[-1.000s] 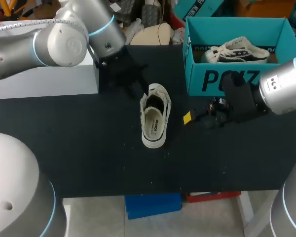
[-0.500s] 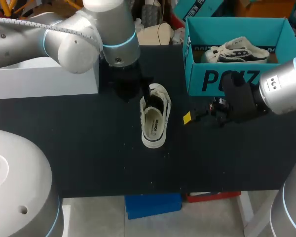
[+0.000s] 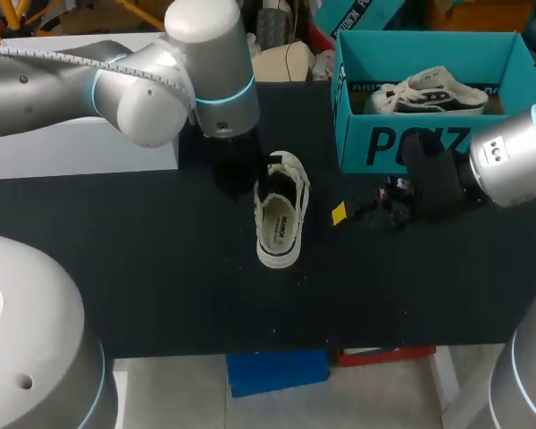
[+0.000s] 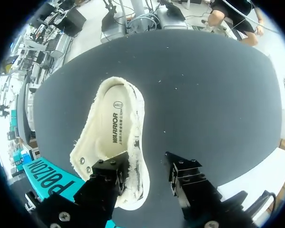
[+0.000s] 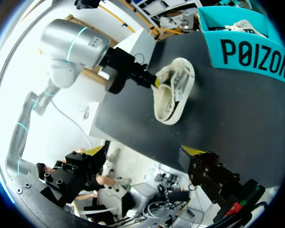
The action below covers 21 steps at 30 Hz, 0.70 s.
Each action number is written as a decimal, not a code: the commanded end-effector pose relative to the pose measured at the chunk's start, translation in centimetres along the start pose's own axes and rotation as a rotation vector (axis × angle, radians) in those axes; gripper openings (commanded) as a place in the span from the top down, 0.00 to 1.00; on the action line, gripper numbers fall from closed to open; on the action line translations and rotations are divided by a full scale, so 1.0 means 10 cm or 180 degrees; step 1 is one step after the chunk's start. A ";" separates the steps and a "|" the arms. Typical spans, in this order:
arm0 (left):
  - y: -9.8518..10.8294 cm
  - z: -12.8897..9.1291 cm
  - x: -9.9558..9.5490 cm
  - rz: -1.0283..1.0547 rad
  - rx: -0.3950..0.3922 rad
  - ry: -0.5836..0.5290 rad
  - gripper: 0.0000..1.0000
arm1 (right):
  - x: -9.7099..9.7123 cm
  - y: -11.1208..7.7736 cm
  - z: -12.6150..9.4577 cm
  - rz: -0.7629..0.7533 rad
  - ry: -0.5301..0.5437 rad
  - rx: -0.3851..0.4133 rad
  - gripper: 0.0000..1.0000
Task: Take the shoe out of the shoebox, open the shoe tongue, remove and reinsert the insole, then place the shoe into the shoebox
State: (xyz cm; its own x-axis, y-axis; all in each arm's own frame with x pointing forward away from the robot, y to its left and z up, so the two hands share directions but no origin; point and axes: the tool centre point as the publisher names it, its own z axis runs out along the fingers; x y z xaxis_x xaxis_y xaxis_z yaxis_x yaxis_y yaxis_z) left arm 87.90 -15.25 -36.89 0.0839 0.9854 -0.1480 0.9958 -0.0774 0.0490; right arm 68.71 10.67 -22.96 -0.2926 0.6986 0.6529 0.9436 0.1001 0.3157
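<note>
White canvas shoe [image 3: 280, 222] lies sole-down in the middle of the black table [image 3: 161, 286], toe toward the far edge, in the same spot as a second ago. The left arm has come down a little and turned. The left gripper [image 4: 145, 167] now hangs at the shoe's far, laced end. Its fingers are about half open and grip nothing: one finger [image 4: 109, 171] overlaps the shoe's rim, the other is over bare tabletop. The right gripper [image 5: 142, 152] has not shifted. It hovers well above the table, just right of the shoe, fingers wide apart and empty.

The teal shoebox [image 3: 411, 147] stands at the far right with a second shoe [image 3: 429, 92] inside. Its front wall is near the first shoe, and the right gripper sits in front of it. A white box [image 3: 80, 143] stands at the far left, well apart from the shoe. The shoe lies well back from the near edge, with black tabletop showing to its left and in front of it.
</note>
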 end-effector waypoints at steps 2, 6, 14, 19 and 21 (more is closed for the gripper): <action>0.03 0.20 -0.03 0.0014 0.0051 -0.0003 0.58 | 0.00 0.00 0.00 0.0001 -0.0004 0.0005 0.00; 0.05 0.32 -0.03 -0.0007 0.0108 0.0008 0.59 | 0.00 0.00 0.00 0.0001 -0.0004 0.0005 0.00; 0.07 0.41 -0.08 0.0002 0.0138 0.0002 0.80 | 0.00 0.00 0.00 0.0001 -0.0004 0.0005 0.00; 0.09 0.43 -0.09 0.0087 0.0105 0.0083 1.00 | 0.00 0.00 0.00 0.0001 -0.0004 0.0005 0.00; 0.09 0.43 -0.09 0.0092 0.0114 0.0079 1.00 | 0.00 0.00 0.00 0.0001 -0.0004 0.0005 0.00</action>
State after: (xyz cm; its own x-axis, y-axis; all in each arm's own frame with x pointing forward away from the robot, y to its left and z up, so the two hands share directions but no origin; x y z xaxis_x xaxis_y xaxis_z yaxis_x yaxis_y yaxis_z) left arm 88.68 -16.74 -40.79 0.1109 0.9856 -0.1275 0.9938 -0.1093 0.0192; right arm 68.71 10.67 -22.96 -0.2926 0.6986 0.6529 0.9436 0.1001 0.3157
